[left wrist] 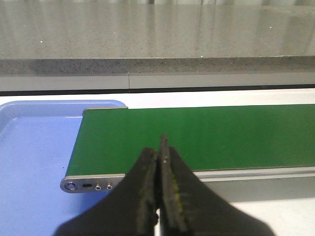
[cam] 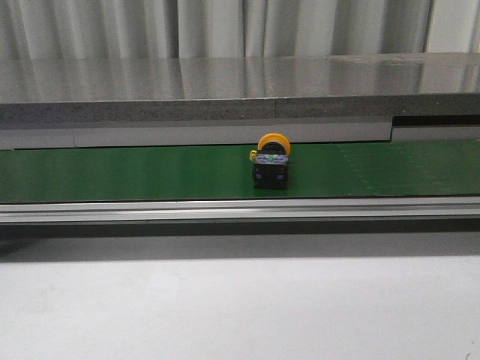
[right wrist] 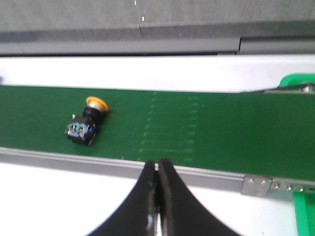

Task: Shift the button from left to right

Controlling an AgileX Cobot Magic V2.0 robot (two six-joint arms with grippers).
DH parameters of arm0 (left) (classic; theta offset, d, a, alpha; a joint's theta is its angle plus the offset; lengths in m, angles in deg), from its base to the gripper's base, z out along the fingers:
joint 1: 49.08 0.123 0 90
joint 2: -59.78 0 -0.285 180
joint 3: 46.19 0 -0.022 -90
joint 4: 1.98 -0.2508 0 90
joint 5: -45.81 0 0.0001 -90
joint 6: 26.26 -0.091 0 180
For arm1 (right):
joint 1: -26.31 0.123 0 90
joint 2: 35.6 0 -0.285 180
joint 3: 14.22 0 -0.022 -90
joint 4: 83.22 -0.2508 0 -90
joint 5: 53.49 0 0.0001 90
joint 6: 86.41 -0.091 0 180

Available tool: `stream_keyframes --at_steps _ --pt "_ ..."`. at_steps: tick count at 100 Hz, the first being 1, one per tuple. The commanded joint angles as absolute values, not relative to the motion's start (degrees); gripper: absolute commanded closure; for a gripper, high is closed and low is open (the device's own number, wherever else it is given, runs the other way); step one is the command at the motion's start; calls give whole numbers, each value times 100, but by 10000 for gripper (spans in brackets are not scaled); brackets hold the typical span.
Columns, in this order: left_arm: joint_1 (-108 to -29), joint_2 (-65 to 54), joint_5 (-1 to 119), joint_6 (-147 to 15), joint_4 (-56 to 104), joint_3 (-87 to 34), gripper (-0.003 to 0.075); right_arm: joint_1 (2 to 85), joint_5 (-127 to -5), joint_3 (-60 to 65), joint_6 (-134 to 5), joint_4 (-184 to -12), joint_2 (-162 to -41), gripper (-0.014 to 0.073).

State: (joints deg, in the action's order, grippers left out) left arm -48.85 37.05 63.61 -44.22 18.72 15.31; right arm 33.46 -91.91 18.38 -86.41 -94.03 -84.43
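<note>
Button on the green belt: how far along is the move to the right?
Done: nothing visible. The button lies on its side mid-belt, untouched. In hand: nothing; the left claw and right claw are shut and empty. Left: pickup, carry right, release.

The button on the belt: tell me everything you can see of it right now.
The button is a small push-button switch: a round yellow-orange mushroom cap on a black boxy body with tiny green and white marks. It looks like plastic. It lies tipped on its side on the green conveyor belt, near the middle of the front view, cap toward the far edge. Only the belt touches it; neither end effector is on it, and the left wrist view does not show it.
</note>
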Motion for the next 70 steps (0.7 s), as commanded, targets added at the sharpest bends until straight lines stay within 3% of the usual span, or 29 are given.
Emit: stream_keyframes --at_steps 1,31,39,48,60,70 --pt "-4928 3667 5980 -4424 1962 1377 739 3329 -9334 1351 -8641 -9416 -8907 661" --pt "-4928 3667 5980 -4424 1962 1377 739 3329 -9484 1224 -8641 -9416 -9944 657" --pt "-4928 3667 5980 -4424 1962 1377 739 3329 -9509 1224 -8641 -9417 -10054 617" --pt "-4928 3667 5980 -4424 1962 1377 739 3329 -9524 1224 -8641 -9417 -10069 476" --pt "-4928 3667 5980 -4424 1962 1377 739 3329 -9529 1224 -8641 -9417 -10069 146" --pt "-4928 3667 5980 -4424 1962 1377 739 3329 -9498 1224 -8641 -9417 -10069 -56"
